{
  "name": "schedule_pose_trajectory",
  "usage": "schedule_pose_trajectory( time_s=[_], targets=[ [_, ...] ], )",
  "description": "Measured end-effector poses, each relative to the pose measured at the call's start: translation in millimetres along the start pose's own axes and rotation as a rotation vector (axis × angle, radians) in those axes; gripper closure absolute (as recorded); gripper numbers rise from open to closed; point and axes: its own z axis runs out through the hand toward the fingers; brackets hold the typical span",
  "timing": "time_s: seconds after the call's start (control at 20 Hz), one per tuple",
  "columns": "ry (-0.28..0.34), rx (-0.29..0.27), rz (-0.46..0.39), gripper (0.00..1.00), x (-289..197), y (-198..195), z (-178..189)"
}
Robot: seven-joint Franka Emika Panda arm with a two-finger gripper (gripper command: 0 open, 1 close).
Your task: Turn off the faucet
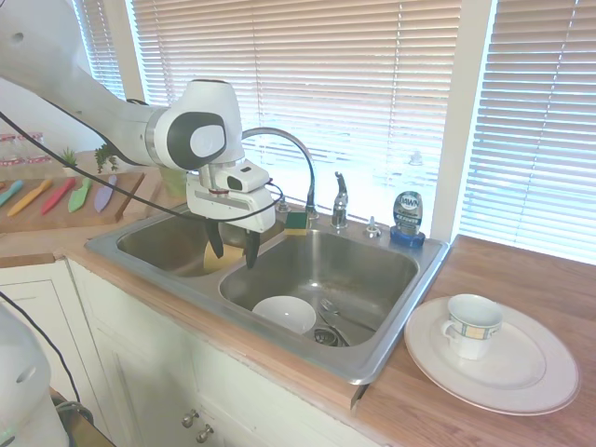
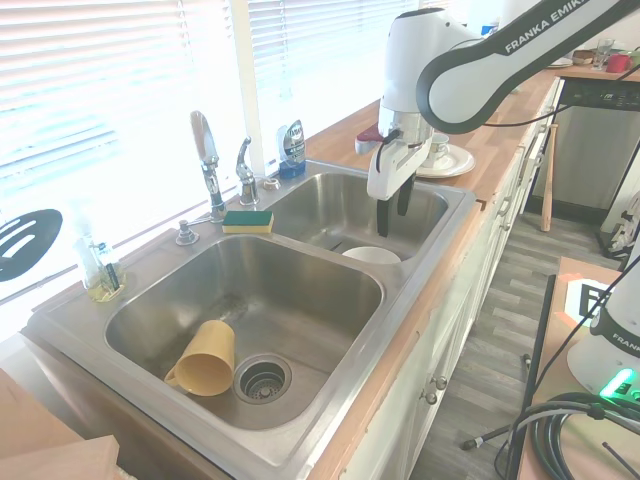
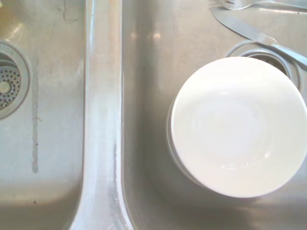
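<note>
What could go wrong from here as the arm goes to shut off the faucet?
The gripper hangs open over the sink divider, well short of the lever handle. Heading there, it could clip the arched spout that curves just beside the wrist. The green-and-yellow sponge and soap bottle flank the lever, so a wide approach may knock one into the basin.

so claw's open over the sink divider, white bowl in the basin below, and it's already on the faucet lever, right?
Not on the lever. The first exterior view shows the claw open above the divider, well apart from the faucet lever at the back rim. The rest holds: the white bowl sits in the basin below.
</note>
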Motion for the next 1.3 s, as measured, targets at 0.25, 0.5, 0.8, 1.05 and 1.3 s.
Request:
schedule_pose_trajectory(
  time_s=[0.25,0.5,0.8,1.05,1.3],
  targets=[
    [0.001,0.003,0.000,1.00,2,-3,0],
    [-0.001,0.000,0.002,1.00,4,-4,2],
    [0.003,0.002,0.009,1.00,7,-3,1],
    [0.053,0.033,0.029,1.00,13,-6,-5],
    [0.174,0.142,0.057,1.00,35,-26,-23]
  ],
)
